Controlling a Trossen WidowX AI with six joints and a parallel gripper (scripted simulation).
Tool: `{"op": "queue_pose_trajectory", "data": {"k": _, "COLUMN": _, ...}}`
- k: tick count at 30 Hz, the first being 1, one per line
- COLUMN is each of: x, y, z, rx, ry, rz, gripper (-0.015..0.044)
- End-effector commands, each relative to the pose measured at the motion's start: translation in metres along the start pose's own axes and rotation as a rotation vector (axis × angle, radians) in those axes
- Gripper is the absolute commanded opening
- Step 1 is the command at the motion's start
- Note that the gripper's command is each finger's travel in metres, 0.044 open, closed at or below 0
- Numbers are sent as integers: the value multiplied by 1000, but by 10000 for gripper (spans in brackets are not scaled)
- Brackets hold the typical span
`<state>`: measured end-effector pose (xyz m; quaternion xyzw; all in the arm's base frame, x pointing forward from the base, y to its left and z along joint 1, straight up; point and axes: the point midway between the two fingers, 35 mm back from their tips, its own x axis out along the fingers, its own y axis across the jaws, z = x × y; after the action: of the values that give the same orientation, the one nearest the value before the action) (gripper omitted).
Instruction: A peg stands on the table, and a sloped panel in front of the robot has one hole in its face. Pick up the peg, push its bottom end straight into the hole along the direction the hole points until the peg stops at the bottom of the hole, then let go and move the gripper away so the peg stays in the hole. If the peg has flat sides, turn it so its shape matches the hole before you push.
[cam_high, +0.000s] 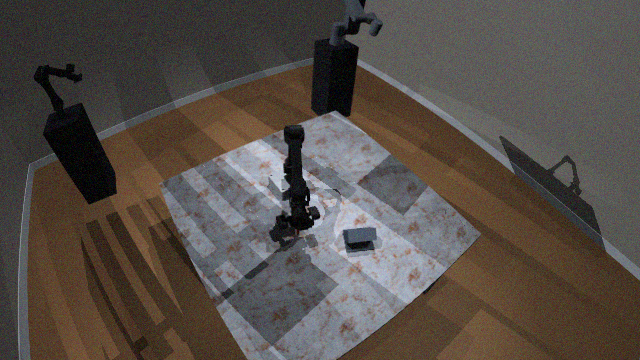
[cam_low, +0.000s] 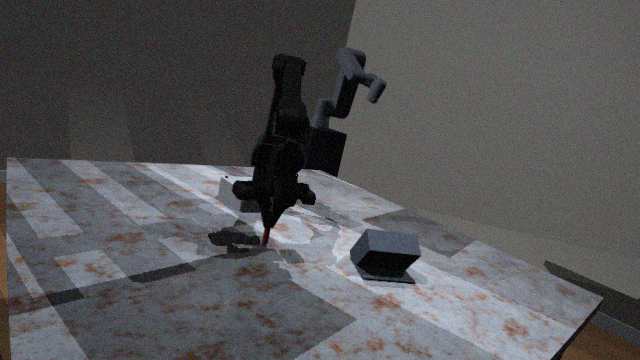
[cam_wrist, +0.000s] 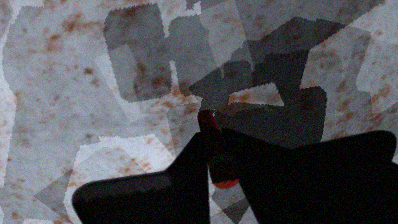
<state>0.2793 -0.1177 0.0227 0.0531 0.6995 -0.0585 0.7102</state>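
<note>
Your red peg (cam_low: 265, 236) (cam_wrist: 226, 184) is in the grip of the end effector (cam_low: 270, 225) (cam_wrist: 212, 136), pinched btwn its two tips, w/ the lower part poking out below them. In the exterior view you see it leaning a bit, bottom end at or just above the counter (cam_high: 310, 305) (cam_low: 200, 320) (cam_wrist: 60, 100); can't tell which. From the wrist cam you get one red end showing nearer the lens, btwn the fingers, and a darker red bit past the tips; the mid part is hidden by the black fingers.

The end effector points down at the counter, tips close tog., w/ the peg btwn. Right above it you've got the black arm (cam_high: 296, 170) (cam_low: 287, 115), reaching up and back.

Off to one side of the end effector, well apart from it, sits your gray block (cam_high: 360, 235) (cam_low: 387, 250), tilted on a thin flat base. Its hole can't be made out in these views. The peg isn't in it; block and peg are apart.

Behind the end effector, partly hidden by it, you've a pale box (cam_low: 231, 192) on the counter. Farther back, past the counter's edge, a gray arm (cam_high: 352, 22) (cam_low: 347, 80) stands on a dark pillar (cam_high: 334, 77) (cam_low: 327, 150). Your top view also has a 2nd dark pillar (cam_high: 80, 152) w/ a small black arm (cam_high: 52, 87) on it.
</note>
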Motion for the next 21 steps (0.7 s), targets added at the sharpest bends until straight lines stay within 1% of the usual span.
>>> {"op": "queue_pose_trajectory", "data": {"k": 1, "x": -15, "y": -1, "z": 3, "rx": -1, "ry": -9, "rz": -1, "gripper": 0}}
{"op": "queue_pose_trajectory", "data": {"k": 14, "x": -71, "y": -2, "z": 3, "rx": -6, "ry": -8, "rz": 3, "gripper": 0}}
{"op": "queue_pose_trajectory", "data": {"k": 21, "x": -75, "y": -1, "z": 4, "rx": -19, "ry": -9, "rz": -3, "gripper": 0}}
